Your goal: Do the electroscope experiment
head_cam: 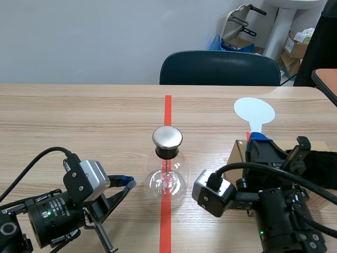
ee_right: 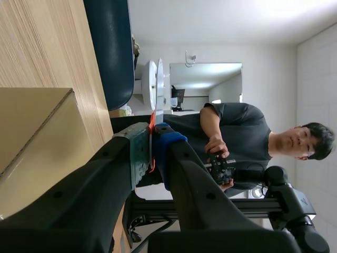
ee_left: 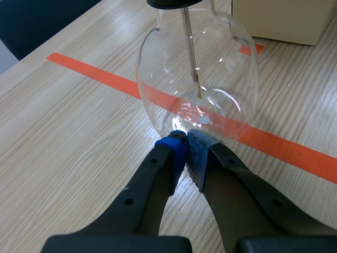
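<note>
Glass electroscope flask (head_cam: 167, 179) with a metal cap (head_cam: 167, 137) stands on the red tape line (head_cam: 167, 105), its base right at the fingertips of the left gripper (ee_left: 185, 141). That arm lies low along the table, fingers pressed together on nothing. The right gripper (ee_right: 151, 145), rolled sideways beside a cardboard box (ee_right: 31, 132), clamps the stem of a pale round paddle (head_cam: 254, 110) that rises beyond its fingers.

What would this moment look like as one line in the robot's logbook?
left gripper: shut, empty, tips at flask base | right gripper: shut on white paddle, by cardboard box
</note>
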Motion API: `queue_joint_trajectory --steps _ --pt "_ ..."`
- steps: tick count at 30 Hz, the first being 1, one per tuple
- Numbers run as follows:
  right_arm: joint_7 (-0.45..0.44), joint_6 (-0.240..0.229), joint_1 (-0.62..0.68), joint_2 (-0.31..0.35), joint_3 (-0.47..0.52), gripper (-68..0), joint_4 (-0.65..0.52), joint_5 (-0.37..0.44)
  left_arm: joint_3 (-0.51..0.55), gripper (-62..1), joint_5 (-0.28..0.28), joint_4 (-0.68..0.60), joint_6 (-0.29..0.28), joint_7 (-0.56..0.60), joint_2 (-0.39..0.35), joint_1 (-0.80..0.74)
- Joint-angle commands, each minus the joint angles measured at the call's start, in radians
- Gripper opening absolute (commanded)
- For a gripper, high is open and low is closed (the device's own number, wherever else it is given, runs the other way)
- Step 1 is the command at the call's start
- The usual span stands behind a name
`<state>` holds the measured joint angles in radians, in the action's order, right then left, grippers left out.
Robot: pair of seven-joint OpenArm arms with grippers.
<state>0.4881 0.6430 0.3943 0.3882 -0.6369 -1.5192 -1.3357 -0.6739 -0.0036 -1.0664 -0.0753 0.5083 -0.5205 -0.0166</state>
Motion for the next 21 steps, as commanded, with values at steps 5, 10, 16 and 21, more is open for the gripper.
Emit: queue_joint_trajectory --steps 5,10,16,21 --pt "-0.013 0.014 -0.005 0.000 0.009 -65.8 -0.008 -0.003 0.008 -58.2 -0.006 -0.016 0.002 0.014 0.005 0.006" --pt "-0.084 0.014 0.011 0.000 0.010 -65.8 -0.008 -0.003 0.008 -58.2 -0.006 -0.016 0.002 0.013 0.005 0.006" --pt "-0.206 0.014 0.013 0.002 0.010 -65.8 -0.008 -0.007 0.008 -58.2 -0.006 -0.016 0.002 0.012 0.005 0.006" --pt "-0.308 0.014 0.013 0.002 0.010 -65.8 -0.008 -0.027 0.008 -58.2 -0.006 -0.016 0.002 0.012 0.005 0.006"
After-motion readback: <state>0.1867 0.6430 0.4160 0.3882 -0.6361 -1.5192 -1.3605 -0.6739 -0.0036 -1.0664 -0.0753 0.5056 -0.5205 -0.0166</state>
